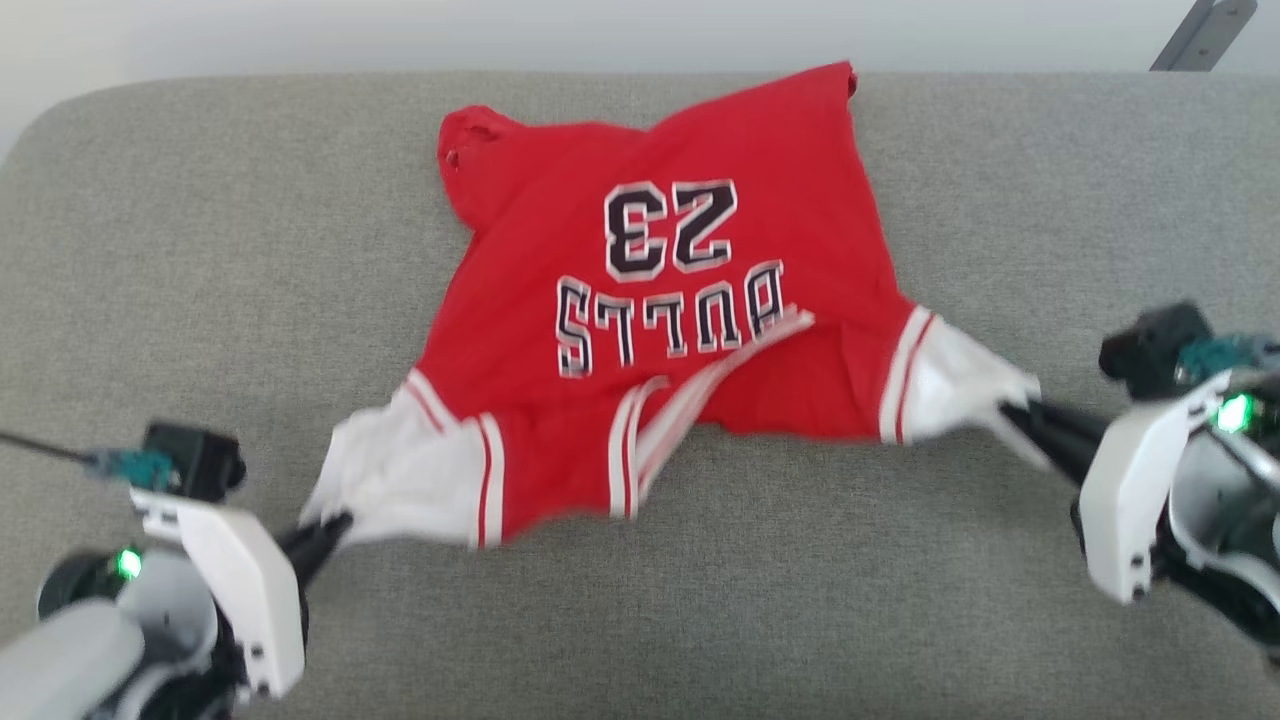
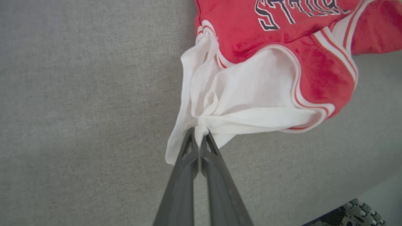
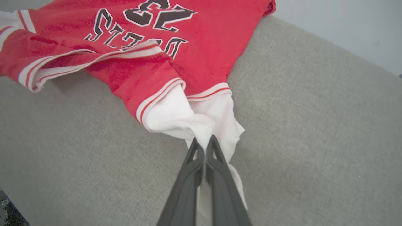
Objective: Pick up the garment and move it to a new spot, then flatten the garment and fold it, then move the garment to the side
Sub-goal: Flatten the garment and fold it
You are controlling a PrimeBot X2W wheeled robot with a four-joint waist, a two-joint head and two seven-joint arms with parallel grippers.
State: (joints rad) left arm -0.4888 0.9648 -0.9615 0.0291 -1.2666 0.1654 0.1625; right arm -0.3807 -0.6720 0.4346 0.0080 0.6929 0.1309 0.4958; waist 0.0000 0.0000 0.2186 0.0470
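Garment (image 1: pixel 520 260) lies centre frame in head view on grey fabric surface (image 1: pixel 200 250), print upside down, hem toward top, body rumpled w/ collar trim folded over. L claw (image 1: pixel 330 528), lower left, is clamped tight on white sleeve (image 1: pixel 400 480). R claw (image 1: pixel 1010 410), mid right, is pinched closed on other white sleeve (image 1: pixel 955 375). Both sleeves stretch outward, bunched at the tips.

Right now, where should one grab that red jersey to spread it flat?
Probably by its two white sleeves, each from its outer side: they stick out at opposite edges, so pulling apart stretches the jersey. The left gripper and right gripper pinch them so.
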